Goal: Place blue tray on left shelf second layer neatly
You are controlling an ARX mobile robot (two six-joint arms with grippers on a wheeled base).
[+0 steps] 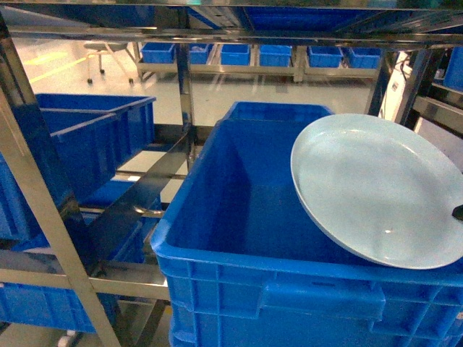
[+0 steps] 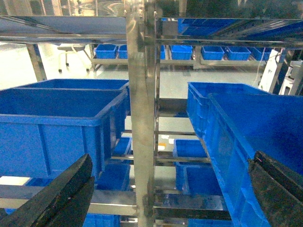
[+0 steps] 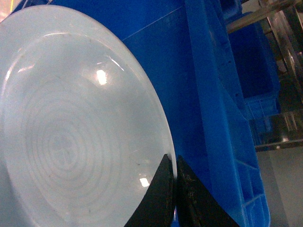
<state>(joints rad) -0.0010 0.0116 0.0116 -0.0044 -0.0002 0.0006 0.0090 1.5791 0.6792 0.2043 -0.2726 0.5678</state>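
The blue tray, a pale round dish with faint rings, hangs tilted over the right side of a deep blue crate. In the right wrist view my right gripper is shut on the blue tray, pinching its rim. Only a dark tip of it shows at the head view's right edge. The left shelf, a shiny steel rack, stands to the left. My left gripper is open and holds nothing. One of the left shelf's posts stands straight ahead between its fingers.
Blue crates sit on the rack's tiers at the left, with more seen from the left wrist. Steel rails cross overhead. A row of small blue bins lines the far wall.
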